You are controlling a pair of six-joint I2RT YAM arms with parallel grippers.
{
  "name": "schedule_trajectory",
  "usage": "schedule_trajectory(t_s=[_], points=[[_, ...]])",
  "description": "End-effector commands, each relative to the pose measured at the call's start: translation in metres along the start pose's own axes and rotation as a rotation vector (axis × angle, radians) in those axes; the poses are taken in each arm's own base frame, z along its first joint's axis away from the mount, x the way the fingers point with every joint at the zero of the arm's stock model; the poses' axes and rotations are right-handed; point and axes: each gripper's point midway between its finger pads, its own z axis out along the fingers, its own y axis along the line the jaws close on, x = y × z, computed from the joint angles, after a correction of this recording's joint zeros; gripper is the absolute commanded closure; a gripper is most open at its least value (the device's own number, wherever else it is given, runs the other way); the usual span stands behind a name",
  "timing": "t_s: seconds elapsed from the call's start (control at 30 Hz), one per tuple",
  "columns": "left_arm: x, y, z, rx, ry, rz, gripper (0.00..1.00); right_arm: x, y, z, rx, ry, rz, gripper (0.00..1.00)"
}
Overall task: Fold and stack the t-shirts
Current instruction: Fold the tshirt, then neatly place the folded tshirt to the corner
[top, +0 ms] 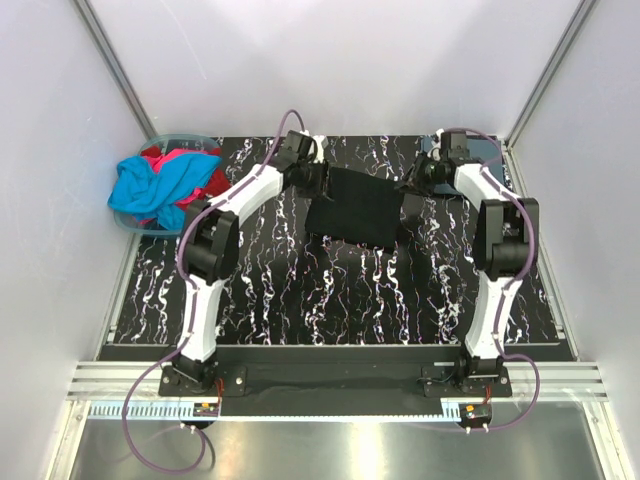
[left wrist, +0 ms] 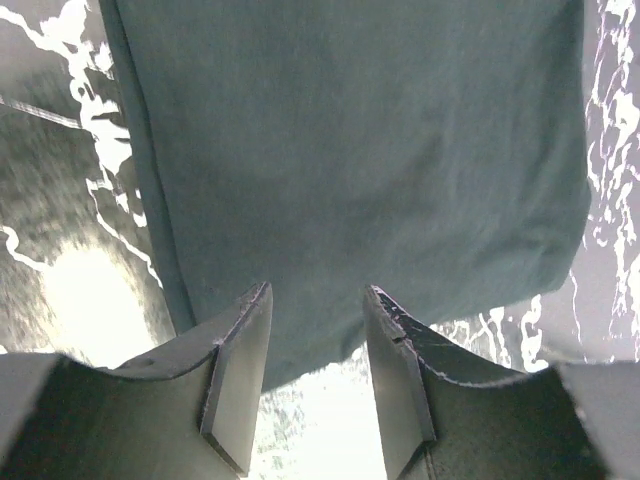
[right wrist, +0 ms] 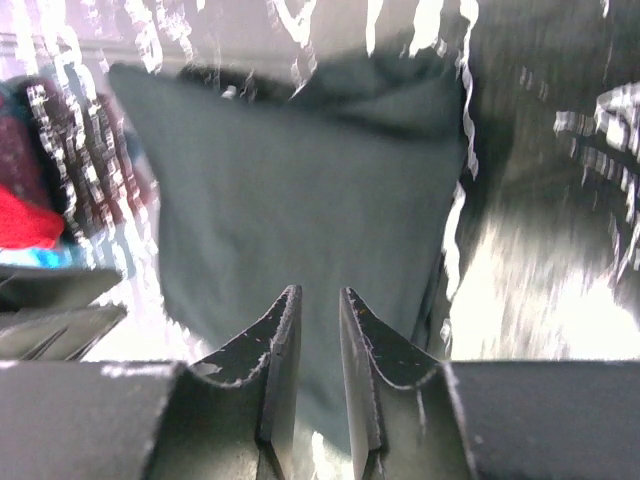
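Between the two grippers, just ahead of both sets of fingertips, the black t-shirt (top: 352, 208) was laid folded, its long axis run from one to the other (both equally near); the left gripper (left wrist: 318, 292) was held open at its edge, the right gripper (right wrist: 319, 292) open as well

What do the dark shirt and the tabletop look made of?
Dark shirt: soft matte cloth, possibly cotton; it folds limply and shows a fine fabric texture. Tabletop: hard, glossy, black with white marble-style veining, maybe laminate; glare reflects off it.
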Motion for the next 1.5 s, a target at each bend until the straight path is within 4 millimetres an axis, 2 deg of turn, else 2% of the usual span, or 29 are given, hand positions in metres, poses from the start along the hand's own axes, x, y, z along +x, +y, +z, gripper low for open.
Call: schedule_trajectory(t_s=[0.0, 0.03, 0.1, 0.13, 0.2, 0.23, 0.33, 0.4, 0.43, 0.47, 0.5, 0.53, 0.57, 0.6, 0.63, 0.67, 0.73, 0.77, 0.8, 0.83, 0.9, 0.93, 1.03, 1.07, 1.17, 1.27, 1.3, 1.4, 1.47], points=[[0.005, 0.016, 0.018, 0.001, 0.027, -0.029, 0.53, -0.005, -0.016, 0.029, 0.004, 0.030, -0.028, 0.71], [0.007, 0.021, 0.021, -0.011, 0.032, -0.030, 0.53, -0.015, -0.013, 0.032, -0.005, 0.012, -0.043, 0.72], [0.013, 0.036, 0.029, -0.041, 0.050, -0.043, 0.53, -0.017, -0.024, 0.047, 0.007, 0.019, -0.057, 0.72], [0.021, 0.042, 0.037, -0.049, 0.072, -0.051, 0.53, -0.028, -0.020, 0.049, 0.000, -0.003, -0.075, 0.71], [0.024, 0.052, 0.042, -0.061, 0.085, -0.062, 0.53, -0.031, -0.022, 0.057, -0.016, 0.004, -0.080, 0.70], [0.028, 0.057, 0.045, -0.071, 0.100, -0.069, 0.53, -0.040, -0.014, 0.054, -0.044, -0.010, -0.089, 0.69], [0.019, 0.055, 0.035, -0.070, 0.105, -0.064, 0.53, -0.053, 0.005, 0.041, -0.079, -0.044, -0.119, 0.63], [-0.010, 0.040, 0.012, -0.056, 0.041, -0.033, 0.53, -0.063, 0.021, 0.022, -0.096, -0.081, -0.153, 0.59], [-0.020, 0.033, 0.001, -0.048, 0.019, -0.024, 0.53, -0.063, 0.023, 0.016, -0.100, -0.086, -0.163, 0.50], [-0.040, 0.016, -0.027, -0.026, -0.035, -0.001, 0.53, -0.063, 0.027, 0.010, -0.105, -0.089, -0.169, 0.45], [-0.047, 0.008, -0.041, -0.012, -0.060, 0.010, 0.53, -0.065, 0.033, -0.001, -0.114, -0.102, -0.192, 0.39], [-0.054, 0.000, -0.059, 0.001, -0.087, 0.023, 0.53, -0.058, 0.028, -0.001, -0.105, -0.087, -0.189, 0.30], [-0.060, -0.013, -0.088, 0.015, -0.127, 0.043, 0.53, -0.055, 0.027, -0.005, -0.101, -0.085, -0.194, 0.27], [-0.061, -0.020, -0.105, 0.025, -0.150, 0.057, 0.53, -0.047, 0.021, -0.007, -0.087, -0.074, -0.212, 0.26], [-0.046, -0.021, -0.111, 0.031, -0.125, 0.058, 0.52, -0.043, 0.017, -0.007, -0.076, -0.067, -0.223, 0.23], [-0.051, -0.033, -0.141, 0.045, -0.175, 0.091, 0.52, -0.038, 0.011, -0.006, -0.067, -0.055, -0.243, 0.22], [-0.040, -0.035, -0.156, 0.051, -0.179, 0.104, 0.52, -0.029, -0.001, 0.000, -0.051, -0.022, -0.241, 0.19], [-0.020, -0.033, -0.154, 0.063, -0.142, 0.111, 0.52, -0.022, -0.009, 0.005, -0.042, 0.006, -0.237, 0.19], [-0.016, -0.038, -0.167, 0.077, -0.157, 0.131, 0.52, -0.019, -0.011, 0.007, -0.053, 0.022, -0.240, 0.18], [0.003, -0.034, -0.163, 0.086, -0.115, 0.129, 0.51, -0.015, -0.014, 0.010, -0.054, 0.037, -0.245, 0.18], [0.013, -0.037, -0.171, 0.099, -0.133, 0.160, 0.51, -0.009, -0.024, 0.017, -0.050, 0.068, -0.265, 0.17], [0.030, -0.035, -0.164, 0.117, -0.101, 0.142, 0.51, -0.006, -0.026, 0.020, -0.051, 0.082, -0.271, 0.17], [0.042, -0.051, -0.162, 0.189, -0.102, 0.148, 0.51, -0.003, -0.027, 0.034, -0.099, 0.124, -0.284, 0.16], [0.045, -0.058, -0.160, 0.205, -0.093, 0.163, 0.51, 0.005, -0.033, 0.045, -0.118, 0.161, -0.276, 0.17], [0.051, -0.069, -0.160, 0.242, -0.078, 0.179, 0.51, 0.003, -0.034, 0.056, -0.143, 0.189, -0.273, 0.16], [0.050, -0.066, -0.160, 0.224, -0.085, 0.185, 0.51, 0.006, -0.044, 0.064, -0.110, 0.227, -0.254, 0.16], [0.049, -0.064, -0.161, 0.214, -0.092, 0.185, 0.51, -0.003, -0.040, 0.064, -0.102, 0.208, -0.272, 0.17], [0.046, -0.063, -0.163, 0.212, -0.099, 0.177, 0.51, -0.005, -0.048, 0.069, -0.059, 0.231, -0.286, 0.19], [0.045, -0.064, -0.164, 0.211, -0.103, 0.175, 0.51, 0.000, -0.052, 0.073, -0.051, 0.259, -0.284, 0.22]])
